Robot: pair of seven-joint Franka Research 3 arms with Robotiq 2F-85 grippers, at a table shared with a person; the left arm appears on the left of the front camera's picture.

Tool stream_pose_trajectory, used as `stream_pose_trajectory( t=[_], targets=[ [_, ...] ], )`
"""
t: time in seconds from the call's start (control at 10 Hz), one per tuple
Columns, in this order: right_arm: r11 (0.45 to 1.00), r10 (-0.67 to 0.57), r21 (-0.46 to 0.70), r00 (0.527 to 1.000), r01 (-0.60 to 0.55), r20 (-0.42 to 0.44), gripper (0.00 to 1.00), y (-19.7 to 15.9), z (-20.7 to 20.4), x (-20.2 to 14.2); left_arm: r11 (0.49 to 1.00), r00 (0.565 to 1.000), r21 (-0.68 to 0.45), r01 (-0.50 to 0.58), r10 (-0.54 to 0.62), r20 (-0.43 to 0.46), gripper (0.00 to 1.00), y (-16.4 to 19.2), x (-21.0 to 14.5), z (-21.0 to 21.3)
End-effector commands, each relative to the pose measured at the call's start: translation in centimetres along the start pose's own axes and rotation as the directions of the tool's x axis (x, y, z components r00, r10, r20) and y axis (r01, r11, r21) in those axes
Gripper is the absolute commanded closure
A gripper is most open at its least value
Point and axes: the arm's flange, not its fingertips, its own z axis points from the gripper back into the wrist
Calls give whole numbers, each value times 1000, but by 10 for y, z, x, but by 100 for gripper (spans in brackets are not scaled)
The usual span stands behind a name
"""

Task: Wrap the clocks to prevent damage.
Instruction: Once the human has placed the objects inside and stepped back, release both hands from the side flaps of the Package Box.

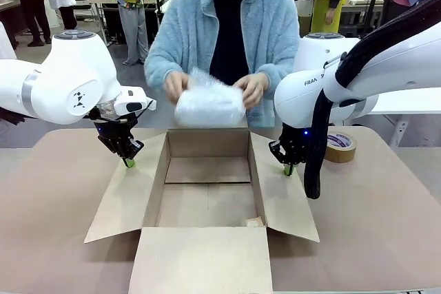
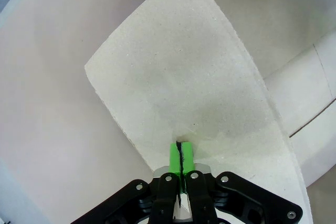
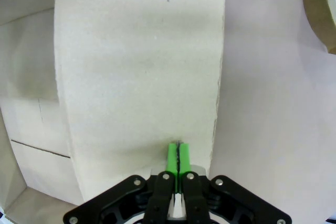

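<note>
Clocks point(image 1: 209, 107): cushion-like bubble-wrap bundle, in air over far wall of cardboard box point(image 1: 207, 204), cupped between person's hands point(image 1: 176, 85).
Handling, judged: soft and squashy outside, hard and fragile inside; film slick, some weight likely.
Hold: both broad sides, gentle squeeze, support underneath; no pinching by loose corner.
Left gripper point(image 1: 129, 162): pressed together, tip down on left flap point(image 1: 124, 201).
Right gripper point(image 1: 289, 169): pressed together, tip on right flap point(image 1: 284, 201).
Tape roll point(image 1: 340, 147): on table point(image 1: 386, 225), just beside right arm.

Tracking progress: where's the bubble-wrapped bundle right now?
Front view, centre: the bubble-wrapped bundle is held in the person's hands above the cardboard box's far wall.
</note>
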Motion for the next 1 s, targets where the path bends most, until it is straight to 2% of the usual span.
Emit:
stream_pose_trajectory(
  t=[0.0, 0.9],
  targets=[
    [1000, -17, -12, 1000, 17, -4, 99, 1, -2, -2, 1000, 1000, 1, -2, 2, -1, 100, 0, 0, 0],
    [1000, -17, -12, 1000, 17, -4, 99, 1, -2, -2, 1000, 1000, 1, -2, 2, -1, 100, 0, 0, 0]
  ],
)
